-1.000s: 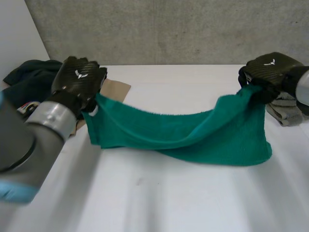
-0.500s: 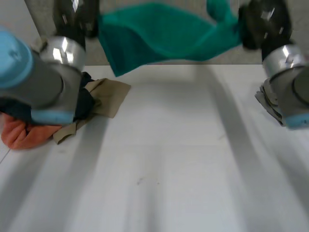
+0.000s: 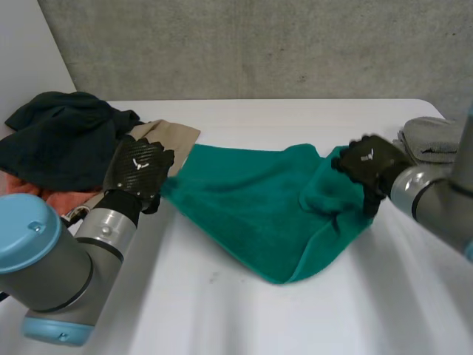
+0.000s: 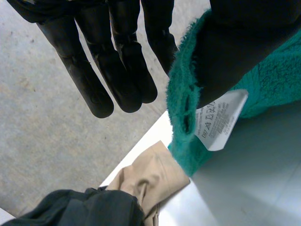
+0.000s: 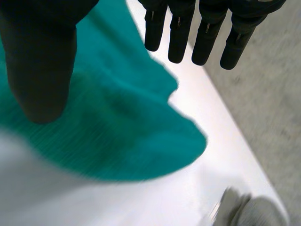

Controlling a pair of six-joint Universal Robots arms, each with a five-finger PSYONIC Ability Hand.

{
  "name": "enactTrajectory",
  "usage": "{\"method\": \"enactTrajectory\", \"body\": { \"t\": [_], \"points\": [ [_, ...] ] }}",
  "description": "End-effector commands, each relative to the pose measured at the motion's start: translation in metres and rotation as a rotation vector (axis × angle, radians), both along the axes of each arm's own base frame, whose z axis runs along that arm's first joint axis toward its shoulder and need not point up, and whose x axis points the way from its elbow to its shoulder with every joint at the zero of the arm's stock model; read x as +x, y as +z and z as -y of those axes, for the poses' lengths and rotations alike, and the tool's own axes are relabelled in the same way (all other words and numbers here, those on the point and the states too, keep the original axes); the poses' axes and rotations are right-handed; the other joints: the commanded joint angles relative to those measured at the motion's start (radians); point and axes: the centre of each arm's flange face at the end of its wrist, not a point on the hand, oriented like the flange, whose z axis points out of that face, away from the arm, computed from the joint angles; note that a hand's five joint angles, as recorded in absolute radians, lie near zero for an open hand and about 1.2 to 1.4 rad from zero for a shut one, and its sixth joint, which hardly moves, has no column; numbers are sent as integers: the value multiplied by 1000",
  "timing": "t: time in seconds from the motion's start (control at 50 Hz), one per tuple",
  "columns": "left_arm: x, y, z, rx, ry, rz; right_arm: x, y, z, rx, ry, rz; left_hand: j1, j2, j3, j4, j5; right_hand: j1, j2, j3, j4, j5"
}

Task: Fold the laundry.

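Left hand fingers straight, towel edge hung on its thumb | right hand released at the other end | towel, airborne a moment ago, now down on table, right side bunched | likely needs smoothing before folding.

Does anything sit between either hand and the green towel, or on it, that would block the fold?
Nothing visible does. The left hand is at the green towel's left corner, the right hand at its right edge. The beige cloth lies beside that corner.
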Motion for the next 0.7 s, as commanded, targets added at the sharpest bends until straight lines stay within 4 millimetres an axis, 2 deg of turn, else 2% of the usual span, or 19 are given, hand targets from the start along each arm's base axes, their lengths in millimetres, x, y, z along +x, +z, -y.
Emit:
{"method": "enactTrajectory", "body": {
  "t": [0.02,0.08,0.14,0.16,0.24,0.38,0.42,0.44,0.46,0.48,0.5,0.54,0.62,0.64,0.7],
  "points": [
    [-1,10,-10,-20,-16,-10,20,19,14,18,168,6,244,197,201,192,241,13,2,15,32,56],
    [-1,10,-12,-21,-19,-11,33,9,14,31,238,-32,244,197,201,192,241,19,8,21,38,62],
    [-1,10,-12,-20,-19,-10,47,-7,13,25,299,-96,244,197,201,192,241,22,11,24,41,65],
    [-1,10,-13,-19,-19,-10,50,-17,15,29,321,-127,244,197,201,192,241,25,14,27,44,68],
    [-1,9,-13,-17,-19,-9,54,-43,23,25,361,-204,244,197,201,192,241,25,14,27,44,68],
    [-1,10,-13,-20,-19,-10,51,-68,39,-4,332,-321,244,197,201,192,241,57,46,59,76,100],
    [-1,11,-11,-24,-18,-12,51,-69,40,-5,329,-323,244,197,201,192,241,203,192,205,222,246],
    [-1,11,-11,-26,-18,-13,52,-69,40,-10,328,-322,244,197,201,192,241,573,562,576,592,616],
    [-1,12,-10,-28,-15,-12,52,-69,40,-9,326,-322,244,197,201,192,241,754,743,757,773,797],
    [0,13,-9,-29,-13,-13,52,-67,40,-11,325,-320,244,197,201,192,241,956,946,959,975,999],
    [0,13,-9,-30,-10,-14,52,-62,42,-31,313,-317,244,197,201,192,241,1027,1016,1030,1046,1070],
    [1,19,-7,-47,-8,-21,52,-51,45,-64,296,-297,244,197,201,192,241,1028,1017,1030,1047,1071],
    [4,43,-4,-114,9,-52,47,-2,48,-158,210,-180,244,197,201,192,241,1028,1017,1030,1047,1071],
    [5,49,-3,-130,13,-61,44,19,43,-179,181,-130,244,197,201,192,241,1028,1017,1030,1047,1071],
    [16,75,-1,-194,46,-90,32,51,33,-206,135,-69,244,197,201,192,241,1028,1017,1030,1047,1071]
  ]
}}
